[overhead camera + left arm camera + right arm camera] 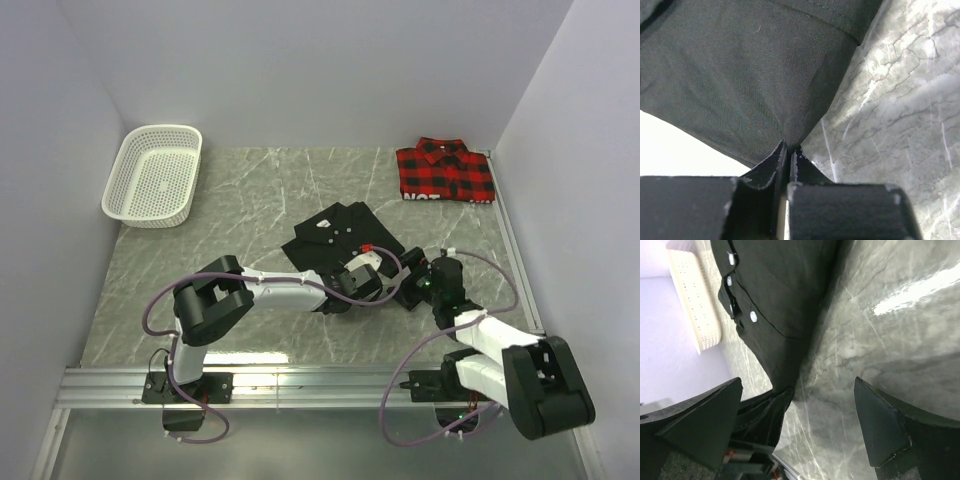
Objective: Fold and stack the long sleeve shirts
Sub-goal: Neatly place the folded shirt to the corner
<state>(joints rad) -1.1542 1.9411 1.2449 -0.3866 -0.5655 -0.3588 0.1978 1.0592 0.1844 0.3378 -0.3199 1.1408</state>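
The black shirt (335, 232) lies folded in the middle of the table, collar to the far left. My left gripper (385, 287) is shut on its near right edge; in the left wrist view the fabric (740, 75) is pinched between the closed fingertips (790, 150). My right gripper (412, 290) is open just right of it; in the right wrist view it (800, 405) holds nothing, with the black shirt and its pale buttons (770, 295) ahead. The red-and-black plaid shirt (443, 171) lies folded at the far right corner.
A white mesh basket (153, 175) stands at the far left and shows in the right wrist view (692, 300). The grey marble table (220, 300) is walled on the left, back and right. The two grippers are close together.
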